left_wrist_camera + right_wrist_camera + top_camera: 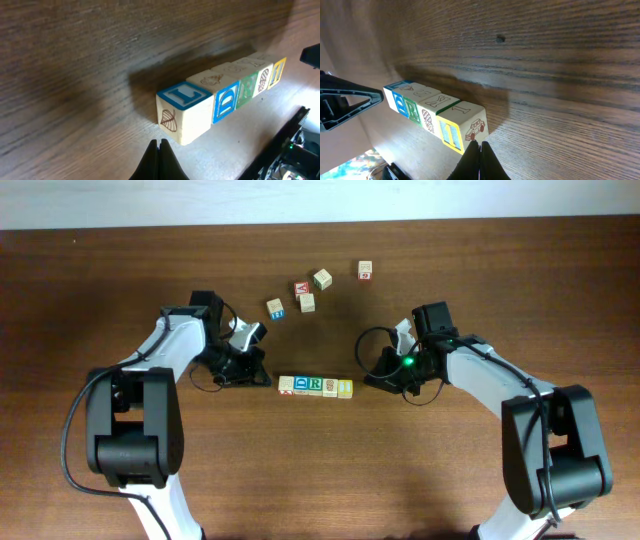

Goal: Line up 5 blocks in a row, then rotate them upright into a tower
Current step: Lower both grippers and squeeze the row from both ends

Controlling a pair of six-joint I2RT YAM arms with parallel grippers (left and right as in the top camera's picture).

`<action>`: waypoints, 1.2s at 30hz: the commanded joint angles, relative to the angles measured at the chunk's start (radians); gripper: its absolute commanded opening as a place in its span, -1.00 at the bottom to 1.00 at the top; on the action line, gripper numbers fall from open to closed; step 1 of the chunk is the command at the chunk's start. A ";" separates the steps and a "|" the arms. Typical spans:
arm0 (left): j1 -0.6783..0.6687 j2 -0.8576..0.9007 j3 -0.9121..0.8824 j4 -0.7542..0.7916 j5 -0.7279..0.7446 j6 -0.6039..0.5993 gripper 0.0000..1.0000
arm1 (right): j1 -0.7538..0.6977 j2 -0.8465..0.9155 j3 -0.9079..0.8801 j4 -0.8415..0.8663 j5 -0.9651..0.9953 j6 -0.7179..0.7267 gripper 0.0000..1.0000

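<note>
Five light, rigid wooden letter cubes sit touching in a row at the middle of the table, between the left gripper and right gripper, both pinched shut and empty; probably smooth, so grip opposite flat faces.

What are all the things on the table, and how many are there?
Row of blocks: five, pale wood with blue, green and yellow faces, side by side mid-table.
Loose blocks: four, pale wood, some with red or blue marks, clustered behind the row.
Lone block: one, pale with a red mark, farther back on the right.
Table: one, dark brown wood, under everything.
Left gripper: one, black, shut, near the row's left end.
Right gripper: one, black, shut, near the yellow-faced end.
Arms: two, white and black, one each side.
</note>
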 commanded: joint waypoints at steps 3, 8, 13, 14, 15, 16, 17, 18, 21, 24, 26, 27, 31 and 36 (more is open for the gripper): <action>-0.013 0.009 -0.039 0.049 0.011 0.035 -1.00 | 0.008 0.011 -0.004 0.005 0.014 0.005 -0.92; -0.050 0.009 -0.039 0.078 0.007 0.035 -1.00 | 0.008 0.012 -0.004 0.007 0.014 0.005 -0.92; -0.081 0.009 -0.039 0.085 0.008 0.035 -1.00 | 0.008 0.012 -0.004 0.006 0.014 0.005 -0.91; -0.081 0.009 -0.039 0.085 0.008 0.034 -1.00 | 0.008 0.012 -0.005 0.006 0.014 0.005 -0.92; -0.081 0.009 -0.039 0.085 0.008 0.034 -1.00 | 0.008 0.012 -0.004 0.006 0.014 0.005 -0.92; -0.081 0.009 -0.039 0.085 0.008 0.034 -1.00 | 0.008 0.012 -0.004 0.003 0.014 0.006 -0.92; -0.081 0.009 -0.039 0.085 0.008 0.034 -1.00 | 0.008 0.012 -0.005 0.001 0.015 0.009 -0.92; -0.081 0.009 -0.039 0.085 0.008 0.033 -1.00 | 0.008 0.012 -0.005 -0.006 0.022 0.011 -0.92; -0.081 0.009 -0.039 0.085 0.010 0.030 -1.00 | 0.008 0.012 -0.005 -0.012 0.033 0.017 -0.92; -0.081 0.009 -0.039 0.085 0.011 0.030 -1.00 | 0.008 0.018 -0.005 -0.013 0.046 0.024 -0.92; -0.081 0.009 -0.039 0.082 0.012 0.027 -1.00 | 0.008 0.041 -0.005 -0.007 0.045 0.029 -0.92; -0.081 0.009 -0.039 0.081 0.011 0.027 -1.00 | 0.008 0.050 -0.004 -0.002 0.032 0.029 -0.92; -0.081 0.009 -0.039 0.081 0.011 0.022 -1.00 | 0.008 0.080 -0.004 0.023 -0.016 0.011 -0.92; -0.081 0.009 -0.039 0.081 0.012 0.007 -1.00 | 0.010 0.080 -0.004 0.022 -0.030 -0.023 -0.92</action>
